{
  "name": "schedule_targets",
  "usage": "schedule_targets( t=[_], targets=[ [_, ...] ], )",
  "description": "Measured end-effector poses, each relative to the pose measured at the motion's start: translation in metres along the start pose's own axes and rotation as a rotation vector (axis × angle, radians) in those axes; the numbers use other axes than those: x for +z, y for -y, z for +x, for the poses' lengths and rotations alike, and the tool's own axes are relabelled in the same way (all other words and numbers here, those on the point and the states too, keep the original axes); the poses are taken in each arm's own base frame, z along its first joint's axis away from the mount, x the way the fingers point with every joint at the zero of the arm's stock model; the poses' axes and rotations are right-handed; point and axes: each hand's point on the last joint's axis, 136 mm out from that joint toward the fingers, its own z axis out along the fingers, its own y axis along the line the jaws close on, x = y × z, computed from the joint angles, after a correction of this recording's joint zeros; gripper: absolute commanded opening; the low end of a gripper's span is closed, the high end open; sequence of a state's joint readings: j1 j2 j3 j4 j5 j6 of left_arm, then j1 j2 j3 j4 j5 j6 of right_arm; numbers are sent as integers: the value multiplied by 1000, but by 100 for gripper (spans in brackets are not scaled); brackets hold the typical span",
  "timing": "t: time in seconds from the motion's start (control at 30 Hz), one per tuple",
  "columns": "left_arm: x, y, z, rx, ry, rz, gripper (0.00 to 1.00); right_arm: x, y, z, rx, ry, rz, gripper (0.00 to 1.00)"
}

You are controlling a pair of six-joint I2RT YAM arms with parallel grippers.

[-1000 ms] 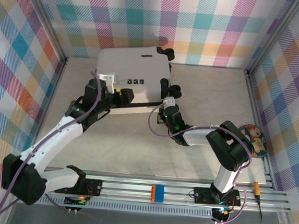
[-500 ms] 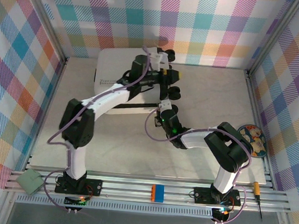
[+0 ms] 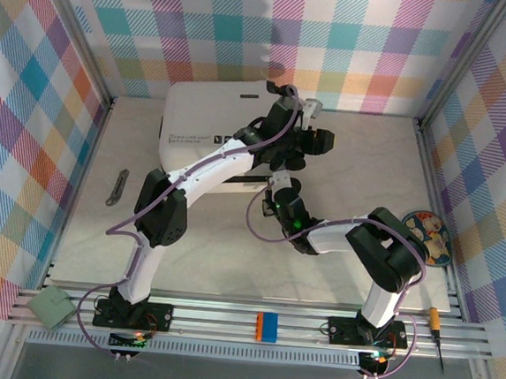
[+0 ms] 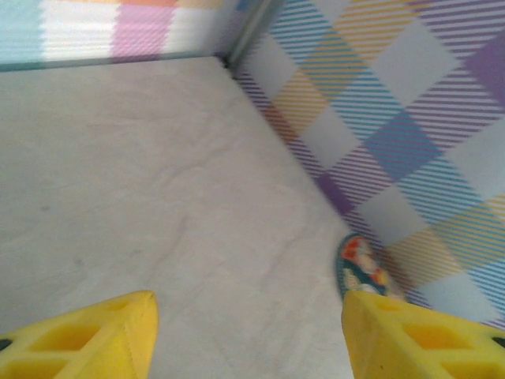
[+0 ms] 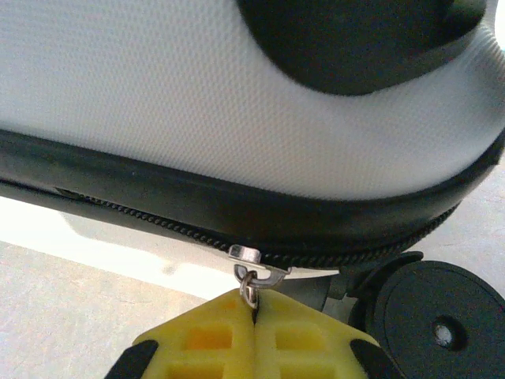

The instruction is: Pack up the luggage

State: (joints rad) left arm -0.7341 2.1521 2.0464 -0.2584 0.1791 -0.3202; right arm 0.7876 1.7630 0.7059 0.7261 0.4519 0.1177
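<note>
I see the white hard-shell luggage lying flat and zipped shut in the upper middle of the overhead frame. It rests on the pale marbled tabletop, close to the checked back wall. On the right wrist camera its textured white shell shows in the upper half, with a black zipper band running beneath it and one black wheel at lower right.

The right gripper has its yellow jaws clenched on the small metal zipper pull, which hangs from the slider. Overhead, that gripper sits at the luggage's front right corner.

The left arm reaches across the top of the luggage, and the left gripper hangs just past its right end, above bare tabletop. On the left wrist camera the same gripper has its yellow jaws released, spread wide at the bottom corners of the frame.

A round colourful plate lies by the right wall, mid-right of the overhead frame. A thin dark strip lies on the tabletop at mid-left. A grey-green box sits at lower left, an orange and blue block on the rail at bottom centre, and an orange-handled tool at lower right.
</note>
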Motion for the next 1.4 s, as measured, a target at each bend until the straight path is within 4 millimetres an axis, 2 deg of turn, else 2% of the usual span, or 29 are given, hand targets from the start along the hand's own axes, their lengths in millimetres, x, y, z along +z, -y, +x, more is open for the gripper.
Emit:
schedule_targets(
  t=[0.07, 0.17, 0.3, 0.5, 0.77, 0.9, 1.13, 1.33, 1.4],
  targets=[
    [-3, -9, 6, 12, -25, -83, 62, -2, 0, 1, 2, 1, -11, 0],
    [-4, -36, 26, 29, -94, -208, 62, -4, 1, 0, -8, 4, -44, 0],
    [5, -52, 37, 61, -126, -259, 58, -6, -4, 1, -69, -4, -110, 0],
    [-1, -58, 44, 83, -155, -280, 56, -10, -10, 1, -158, -6, -195, 0],
    [-32, -61, 61, 108, -183, -248, 56, -15, -21, 3, -173, -18, -230, 0],
    [-37, -64, 62, 110, -176, -241, 56, -13, -12, 4, -119, -31, -167, 0],
    [-43, -63, 59, 107, -136, -209, 55, -13, -10, 4, -56, -33, -140, 0],
    [-54, -67, 60, 98, -118, -197, 55, -13, -18, 1, -96, -7, -232, 0],
    [-56, -71, 59, 93, -109, -199, 54, -12, -15, 0, -92, -5, -240, 0]
  ],
)
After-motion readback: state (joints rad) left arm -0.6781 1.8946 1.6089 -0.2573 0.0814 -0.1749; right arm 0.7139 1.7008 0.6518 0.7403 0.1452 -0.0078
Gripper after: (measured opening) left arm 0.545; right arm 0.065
